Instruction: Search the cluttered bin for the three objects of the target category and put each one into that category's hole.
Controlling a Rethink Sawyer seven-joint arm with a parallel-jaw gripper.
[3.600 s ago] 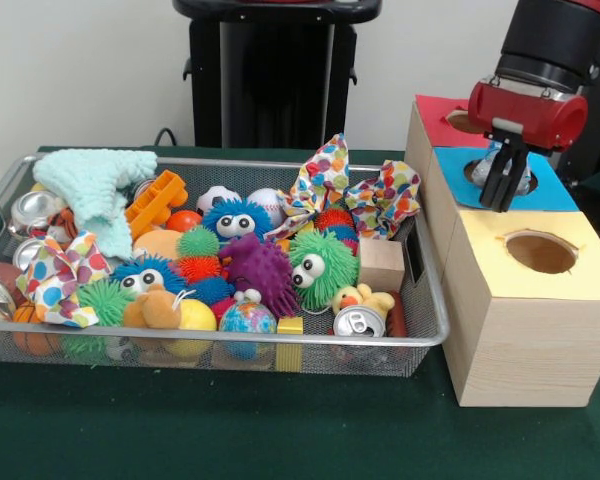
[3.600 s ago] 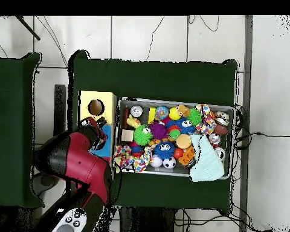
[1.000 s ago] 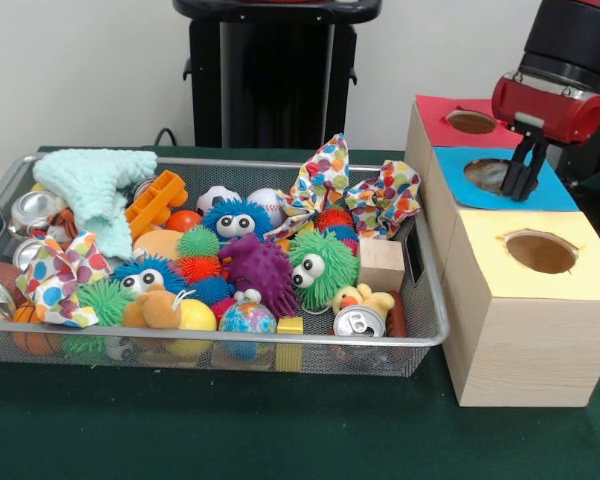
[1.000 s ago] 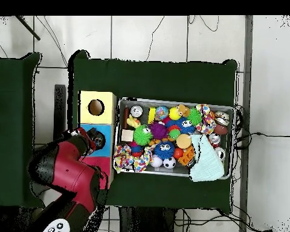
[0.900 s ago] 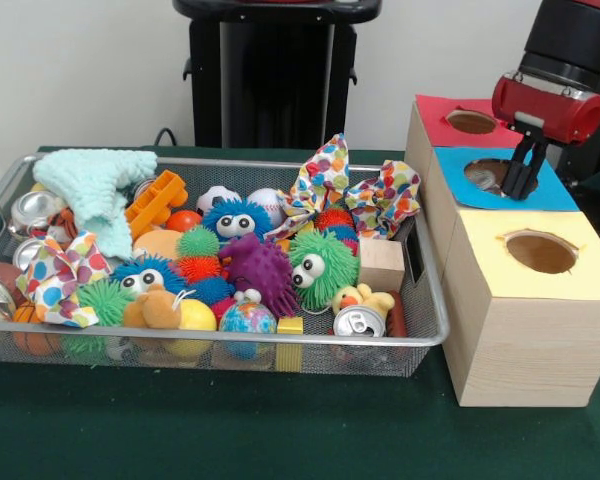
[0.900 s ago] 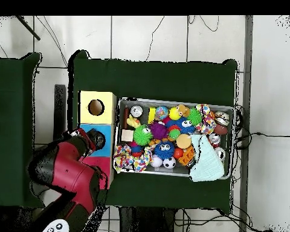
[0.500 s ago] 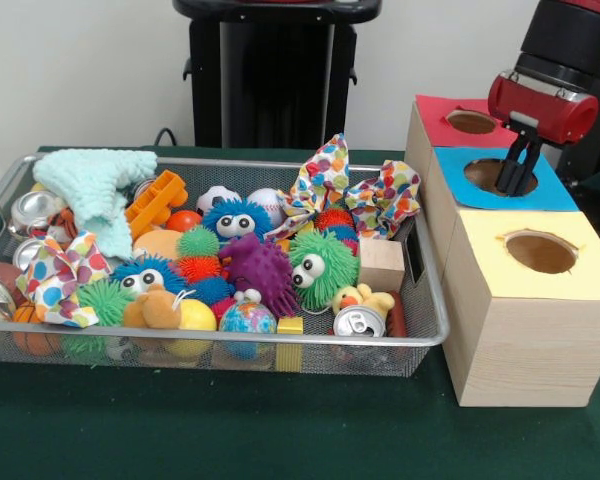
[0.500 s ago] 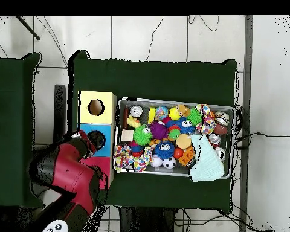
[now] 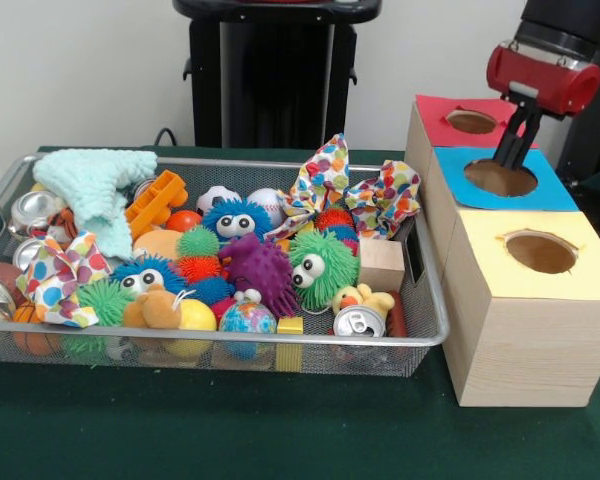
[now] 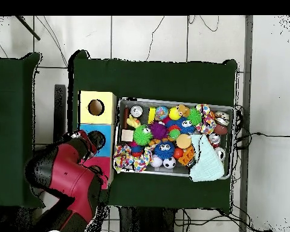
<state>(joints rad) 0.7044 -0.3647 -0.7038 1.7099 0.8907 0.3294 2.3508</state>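
Observation:
The wire mesh bin is packed with toys; it also shows in the overhead view. No clear plastic film bundle shows in it or anywhere else. My gripper hangs empty over the far edge of the blue-topped box's hole, between that hole and the red-topped box's hole. Both holes look dark and empty from here. In the overhead view my arm covers most of the red top.
The yellow-topped box stands nearest the camera, in line with the other boxes. The bin holds polka-dot cloths, silver cans, fuzzy eyed balls, a mint cloth and a wooden block. The black pedestal stands behind.
3.6 s ago my gripper held a clear plastic bundle over the blue hole. The bundle then lay in that hole and dropped from sight. My gripper has risen, empty, toward the red box.

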